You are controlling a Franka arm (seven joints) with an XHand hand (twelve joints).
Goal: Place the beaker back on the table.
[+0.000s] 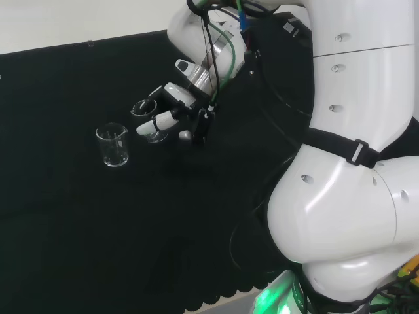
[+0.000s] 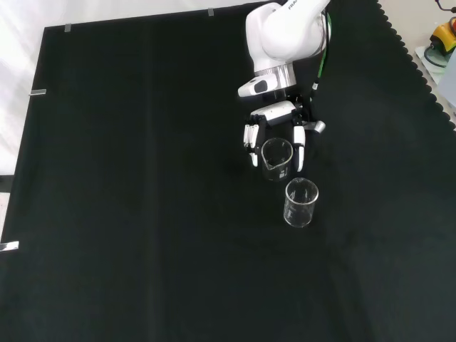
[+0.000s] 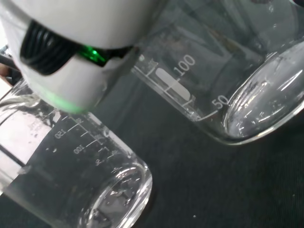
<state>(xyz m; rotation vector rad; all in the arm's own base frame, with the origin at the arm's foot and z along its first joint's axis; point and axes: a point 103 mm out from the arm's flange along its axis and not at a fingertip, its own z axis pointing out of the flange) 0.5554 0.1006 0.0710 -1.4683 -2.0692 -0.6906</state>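
Near the middle of the table [image 2: 142, 214], the hand [image 2: 276, 112] has its fingers [image 2: 300, 149] on both sides of a clear beaker [image 2: 276, 158]. In the front view the fingers reach down past the rim on the left and right of the glass, so they seem to be curled round it and holding it. The beaker is tilted. In the head view it looks low, at or just above the black cloth [image 1: 78, 216] — the pictures do not show for sure if its bottom rests on the cloth.

A second beaker [image 2: 300, 202] stands just beside the held one, nearer the camera in the front view and to the left of the hand in the head view. It is empty and nothing touches it. The wrist view shows both glasses close together.

The task looks almost done. The beaker has been brought down to the table. What is left, most likely, is to set it flat, let the fingers go slack, and lift the hand away.

Around the held beaker there is a lot of open cloth, and the table edges are well apart from it. The one tight spot is the second beaker — when the fingers spread or the hand pulls back, they could bump it.
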